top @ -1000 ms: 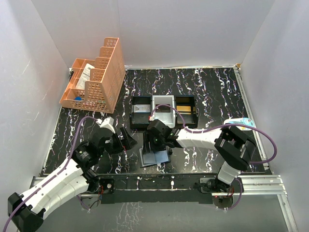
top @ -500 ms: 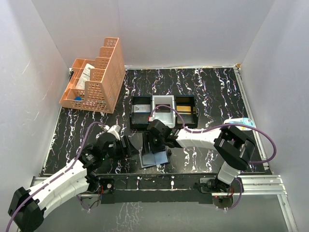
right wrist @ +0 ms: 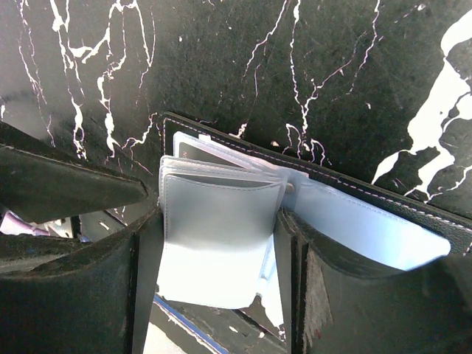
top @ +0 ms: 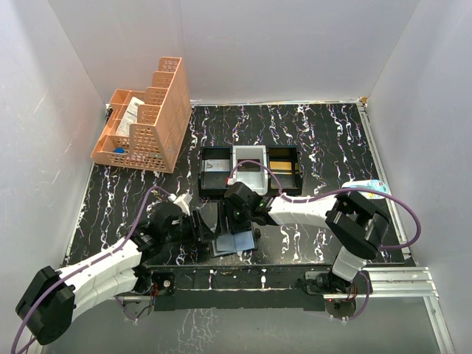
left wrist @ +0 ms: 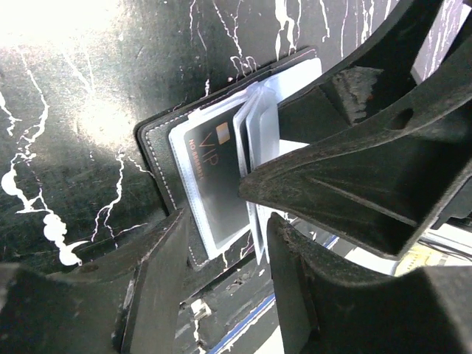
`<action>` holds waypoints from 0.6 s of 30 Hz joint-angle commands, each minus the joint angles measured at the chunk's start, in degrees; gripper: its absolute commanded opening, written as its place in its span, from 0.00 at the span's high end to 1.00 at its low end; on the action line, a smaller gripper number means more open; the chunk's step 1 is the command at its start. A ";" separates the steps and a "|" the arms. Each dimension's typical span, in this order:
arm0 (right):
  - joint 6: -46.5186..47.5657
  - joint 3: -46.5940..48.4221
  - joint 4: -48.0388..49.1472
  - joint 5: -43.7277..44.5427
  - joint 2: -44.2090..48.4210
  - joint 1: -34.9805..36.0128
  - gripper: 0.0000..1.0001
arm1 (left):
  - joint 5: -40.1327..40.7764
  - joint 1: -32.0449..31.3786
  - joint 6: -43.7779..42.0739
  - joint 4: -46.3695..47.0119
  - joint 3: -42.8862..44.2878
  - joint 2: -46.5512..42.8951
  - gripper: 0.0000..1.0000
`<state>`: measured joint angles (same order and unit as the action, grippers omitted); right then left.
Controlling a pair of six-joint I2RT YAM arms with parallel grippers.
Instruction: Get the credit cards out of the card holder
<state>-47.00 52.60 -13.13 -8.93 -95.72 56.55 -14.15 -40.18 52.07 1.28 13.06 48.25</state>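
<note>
left arm (top: 96, 273): white link shells with black joint housings. right arm (top: 302, 211): identical finish, black wrist. one purple cable (top: 420, 228) runs along each arm. jaws: matte black moulded plastic, ribbed.

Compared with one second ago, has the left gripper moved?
Yes. The left gripper went right and down in the top view, farther from the orange basket, up to the card holder.

The black tabletop (top: 317, 140) is showing white marble veining. The grey-blue bifold card holder (right wrist: 361, 225) is showing a black, white-stitched border and pale translucent sleeves (right wrist: 221, 221); its dark grey plastic card (left wrist: 221, 184) is bearing pale lettering. The perforated plastic basket (top: 158, 125) is glowing peach-orange.
</note>
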 commanded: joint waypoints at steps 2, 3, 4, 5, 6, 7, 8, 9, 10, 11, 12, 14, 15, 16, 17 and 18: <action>-0.90 -0.42 3.28 -0.82 -0.43 -0.04 0.46 | -2.28 0.28 1.25 4.91 -1.11 -1.09 0.54; -0.90 -0.35 3.28 -0.76 -0.29 -0.12 0.46 | -2.95 0.30 1.47 6.48 -1.61 -0.99 0.54; -0.90 -0.34 3.22 -0.74 -0.19 -0.19 0.46 | -3.54 0.28 1.65 7.61 -2.05 -0.64 0.54; -0.90 -0.23 3.20 -0.74 -0.09 -0.14 0.47 | -3.53 0.28 1.66 7.75 -2.08 -0.02 0.54; -0.94 -0.10 3.19 -0.74 -0.03 -0.17 0.46 | -3.19 0.28 1.59 6.96 -1.78 0.60 0.55; -0.90 -0.07 3.24 -0.81 -0.08 -0.21 0.47 | -2.82 0.24 1.48 6.49 -1.63 1.34 0.56; -0.90 -0.03 3.20 -0.89 -0.13 -0.26 0.47 | -2.55 0.28 1.33 5.88 -1.29 2.07 0.57; -0.90 -0.02 3.19 -0.98 -0.11 -0.32 0.47 | -2.38 0.28 1.16 5.74 -1.09 2.71 0.58; -0.90 0.04 3.36 -1.19 -0.05 -0.31 0.48 | -2.64 0.23 1.05 6.10 -1.00 3.33 0.60; -1.02 -0.03 3.43 -1.40 -0.06 -0.31 0.48 | -2.94 0.24 1.07 6.79 -1.06 3.84 0.60; -1.03 -0.17 3.52 -1.61 0.13 -0.30 0.48 | -3.38 0.20 1.16 7.82 -1.14 4.34 0.61; -1.15 -0.29 3.70 -1.70 0.38 -0.35 0.49 | -3.95 0.19 1.23 8.83 -1.16 5.18 0.63; -1.16 -0.36 3.78 -1.77 0.55 -0.39 0.49 | -3.82 0.19 1.15 8.46 -0.97 5.52 0.65; -1.20 -0.43 3.81 -1.87 0.63 -0.51 0.49 | -3.60 0.19 0.98 7.97 -0.81 5.68 0.66; -1.25 -0.45 3.87 -2.07 0.81 -0.64 0.49 | -3.29 0.24 0.81 7.39 -0.70 5.71 0.67; -1.25 -0.55 4.10 -2.32 0.92 -0.76 0.50 | -3.07 0.20 0.69 6.90 -0.63 5.74 0.67</action>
<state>-47.62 52.60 -12.84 -9.52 -95.83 56.21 -17.19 -40.07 53.56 8.88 11.49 53.58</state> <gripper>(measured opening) 0.543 0.339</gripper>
